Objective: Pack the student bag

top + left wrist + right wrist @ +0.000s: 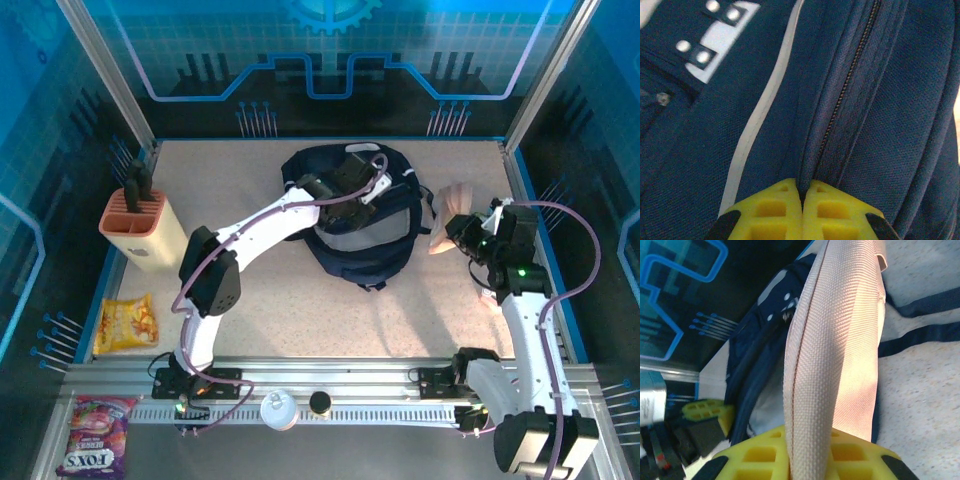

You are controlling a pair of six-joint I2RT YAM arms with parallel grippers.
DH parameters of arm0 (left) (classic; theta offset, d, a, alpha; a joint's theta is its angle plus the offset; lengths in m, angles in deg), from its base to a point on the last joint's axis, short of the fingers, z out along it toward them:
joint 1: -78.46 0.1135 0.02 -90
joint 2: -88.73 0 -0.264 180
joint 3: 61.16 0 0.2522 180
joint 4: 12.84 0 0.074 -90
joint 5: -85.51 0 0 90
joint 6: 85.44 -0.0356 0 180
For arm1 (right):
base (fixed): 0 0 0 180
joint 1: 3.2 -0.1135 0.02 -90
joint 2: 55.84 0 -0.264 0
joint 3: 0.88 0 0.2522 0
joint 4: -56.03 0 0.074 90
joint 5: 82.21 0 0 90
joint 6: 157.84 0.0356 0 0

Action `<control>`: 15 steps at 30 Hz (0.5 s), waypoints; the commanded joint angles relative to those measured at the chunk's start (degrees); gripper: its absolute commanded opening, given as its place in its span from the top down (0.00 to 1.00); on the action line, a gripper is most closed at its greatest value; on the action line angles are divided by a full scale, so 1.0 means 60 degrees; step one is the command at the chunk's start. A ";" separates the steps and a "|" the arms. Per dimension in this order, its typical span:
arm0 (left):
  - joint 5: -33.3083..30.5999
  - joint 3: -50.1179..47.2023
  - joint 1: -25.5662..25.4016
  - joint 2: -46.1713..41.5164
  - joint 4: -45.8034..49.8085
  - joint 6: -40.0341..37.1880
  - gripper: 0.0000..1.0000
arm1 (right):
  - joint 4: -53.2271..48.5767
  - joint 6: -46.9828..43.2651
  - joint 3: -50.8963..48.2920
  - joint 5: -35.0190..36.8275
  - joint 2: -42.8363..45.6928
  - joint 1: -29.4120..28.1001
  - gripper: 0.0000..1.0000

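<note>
Counted are one bag (372, 252), one pouch (450, 206), one holder (141, 236), two snack packs (a yellow pack (127, 323), a purple pack (95, 436)) and two round pieces (a white disc (278, 409), a black cap (320, 403)).

L gripper (802, 194), yellow fingers (765, 212) pressed together at frame bottom, tips against navy student bag (890, 110) right at zip (850, 85) seam; pinch of fabric unclear. White stripe (760, 110) runs diag. left of zip. Grey-white patch (722, 42) w/ metal studs (702, 56) upper left.
</note>
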 commanded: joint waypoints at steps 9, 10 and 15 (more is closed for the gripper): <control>0.0379 0.0100 0.0066 -0.1297 -0.2253 0.1566 1.00 | 0.2729 0.1918 -0.1227 -0.3645 -0.0634 -0.0478 0.85; 0.0500 0.0133 0.0061 -0.1285 -0.2265 0.1630 1.00 | 0.3053 0.2057 -0.1267 -0.3756 -0.0796 -0.0595 0.85; 0.1035 0.0248 0.0060 -0.1304 -0.2208 0.1883 1.00 | 0.4741 0.2820 -0.1278 -0.4094 -0.1674 -0.1311 0.85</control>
